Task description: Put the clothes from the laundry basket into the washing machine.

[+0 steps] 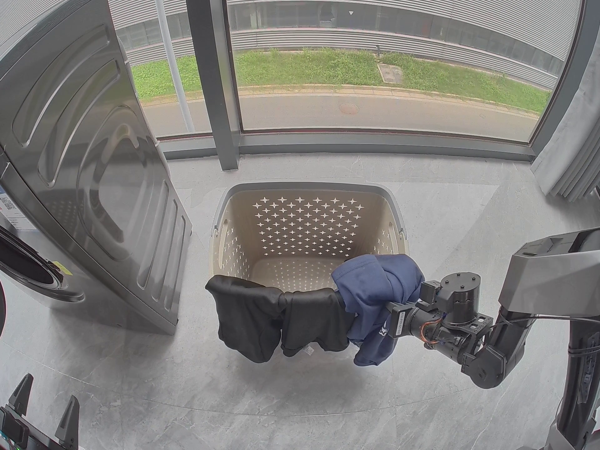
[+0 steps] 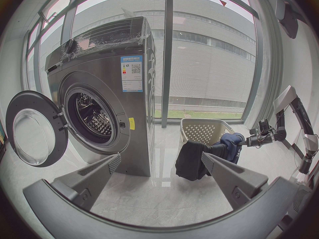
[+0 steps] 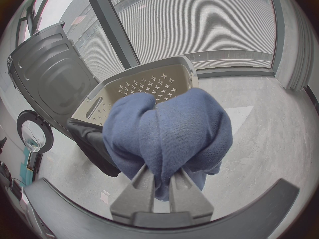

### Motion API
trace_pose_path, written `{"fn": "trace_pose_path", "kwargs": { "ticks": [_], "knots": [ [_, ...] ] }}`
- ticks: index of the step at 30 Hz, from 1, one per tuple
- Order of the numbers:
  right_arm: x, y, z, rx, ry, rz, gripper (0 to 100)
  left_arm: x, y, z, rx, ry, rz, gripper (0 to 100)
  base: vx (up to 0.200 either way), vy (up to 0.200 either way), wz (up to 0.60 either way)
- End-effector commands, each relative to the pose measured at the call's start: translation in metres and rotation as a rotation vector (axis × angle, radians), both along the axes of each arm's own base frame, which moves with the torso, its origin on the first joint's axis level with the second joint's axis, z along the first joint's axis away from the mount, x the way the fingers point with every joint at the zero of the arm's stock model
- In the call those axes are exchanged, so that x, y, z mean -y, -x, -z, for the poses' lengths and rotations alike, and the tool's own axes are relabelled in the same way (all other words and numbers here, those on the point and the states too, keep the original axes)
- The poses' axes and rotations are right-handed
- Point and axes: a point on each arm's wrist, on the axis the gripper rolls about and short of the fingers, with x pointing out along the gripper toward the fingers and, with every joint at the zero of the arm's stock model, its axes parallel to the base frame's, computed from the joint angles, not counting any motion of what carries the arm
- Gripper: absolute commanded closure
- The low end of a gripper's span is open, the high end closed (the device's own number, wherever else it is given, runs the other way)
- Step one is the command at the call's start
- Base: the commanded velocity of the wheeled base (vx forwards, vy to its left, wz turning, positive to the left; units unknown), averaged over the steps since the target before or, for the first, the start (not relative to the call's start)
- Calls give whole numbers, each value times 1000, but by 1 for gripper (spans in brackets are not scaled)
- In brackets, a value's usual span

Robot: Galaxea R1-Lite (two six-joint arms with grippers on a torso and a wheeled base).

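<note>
A beige laundry basket (image 1: 309, 220) stands on the floor before the window. A black garment (image 1: 275, 320) hangs over its near rim. At the basket's near right corner my right gripper (image 3: 161, 180) is shut on a blue garment (image 3: 169, 130), whose bunched cloth hides the fingertips; the blue garment (image 1: 375, 292) rests against the rim. The grey washing machine (image 2: 109, 93) stands to the left, its round door (image 2: 35, 130) swung wide and the drum (image 2: 93, 117) showing. My left gripper (image 2: 159, 160) is low at the near left, open, with nothing between its fingers (image 1: 65, 417).
Glass window panes and a dark frame post (image 1: 212, 70) rise behind the basket. A grey curtain (image 1: 575, 151) hangs at the far right. Bare tiled floor (image 1: 187, 395) lies between the basket, the machine and me.
</note>
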Motion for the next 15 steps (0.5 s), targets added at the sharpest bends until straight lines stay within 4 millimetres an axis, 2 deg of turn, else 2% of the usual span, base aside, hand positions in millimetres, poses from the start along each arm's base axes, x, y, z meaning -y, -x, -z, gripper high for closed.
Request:
{"fn": "trace_pose_path", "kwargs": {
  "ticks": [1,4,5,6,7,15],
  "knots": [
    [2,11,-13,30,-17,-13,100,0,0,4,-5,1,-1,0,0,0,0],
    [0,28,-23,55,-32,-43,100,0,0,4,-4,1,-1,0,0,0,0],
    [0,28,-23,55,-32,-43,100,0,0,4,-4,1,-1,0,0,0,0],
    [1,40,-32,85,-47,-59,100,0,0,4,-5,1,-1,0,0,0,0],
    [2,40,-33,88,-49,-59,100,0,0,4,-4,1,-1,0,0,0,0],
    [4,71,-79,213,-113,-107,100,0,0,4,-5,1,-1,0,0,0,0]
  ]
}}
